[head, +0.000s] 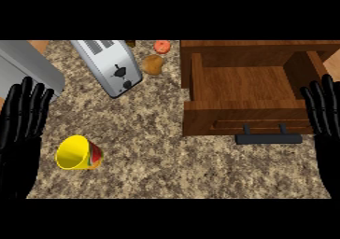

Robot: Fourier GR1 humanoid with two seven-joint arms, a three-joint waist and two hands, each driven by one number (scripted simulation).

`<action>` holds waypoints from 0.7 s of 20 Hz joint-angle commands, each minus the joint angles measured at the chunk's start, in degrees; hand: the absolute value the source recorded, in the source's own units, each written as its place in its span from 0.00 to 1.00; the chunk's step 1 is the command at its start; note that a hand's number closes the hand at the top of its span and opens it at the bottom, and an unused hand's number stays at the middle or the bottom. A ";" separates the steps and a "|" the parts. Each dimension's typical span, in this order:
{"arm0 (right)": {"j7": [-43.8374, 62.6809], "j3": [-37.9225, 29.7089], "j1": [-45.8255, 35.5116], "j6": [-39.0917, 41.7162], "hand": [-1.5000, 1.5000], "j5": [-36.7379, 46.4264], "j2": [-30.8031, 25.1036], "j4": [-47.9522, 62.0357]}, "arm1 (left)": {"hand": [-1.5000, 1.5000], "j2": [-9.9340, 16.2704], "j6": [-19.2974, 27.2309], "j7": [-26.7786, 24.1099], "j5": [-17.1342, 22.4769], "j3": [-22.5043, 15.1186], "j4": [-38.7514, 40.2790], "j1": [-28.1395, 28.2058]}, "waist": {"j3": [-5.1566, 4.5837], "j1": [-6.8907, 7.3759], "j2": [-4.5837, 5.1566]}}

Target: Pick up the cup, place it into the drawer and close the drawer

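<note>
On the speckled counter [173, 158], a yellow cup [77, 153] stands upright near the left hand [17, 126], untouched. The wooden drawer [245, 93] stands pulled open, its dark handle [268, 138] beside the right hand [329, 116]. Both hands rest at the edges, fingers straight and holding nothing.

light: even, bright | shadow: dark inside drawer [245, 84] | glare: none

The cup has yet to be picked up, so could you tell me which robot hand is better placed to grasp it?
The left robot hand. The yellow cup stands upright on the counter just beside it, while the right robot hand rests open across the open drawer.
</note>
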 commanded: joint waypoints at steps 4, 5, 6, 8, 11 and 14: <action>-2.75 -3.11 -0.81 0.92 0.00 -2.61 -0.43 1.09 | 0.00 9.20 -18.24 -2.55 19.50 4.24 -0.45 0.85 | -0.91 0.82 -0.66; -1.59 -1.05 -0.59 0.30 0.00 -1.36 0.50 0.43 | 0.00 10.58 -21.83 -1.91 23.48 3.60 -2.36 1.89 | -0.96 1.26 -0.83; -1.68 -1.51 -0.85 0.09 0.00 -1.58 0.40 -0.98 | 0.00 11.12 -25.58 -4.56 25.99 2.42 -1.43 3.49 | -1.05 1.12 -0.91; 4.68 1.53 -0.37 4.05 0.00 -2.63 -2.21 0.27 | 0.00 10.44 -24.53 1.78 33.70 5.66 7.23 6.16 | -1.12 1.01 -0.35; 0.07 1.96 -0.19 4.73 0.00 -2.02 -1.11 5.99 | 0.00 16.20 -31.05 2.11 43.68 12.47 12.23 5.42 | -0.89 1.15 -0.47; 4.24 0.02 -6.68 5.03 0.00 -3.20 -2.42 9.21 | 0.00 18.63 -36.93 -0.34 44.53 14.79 22.45 2.75 | -0.89 0.87 -0.47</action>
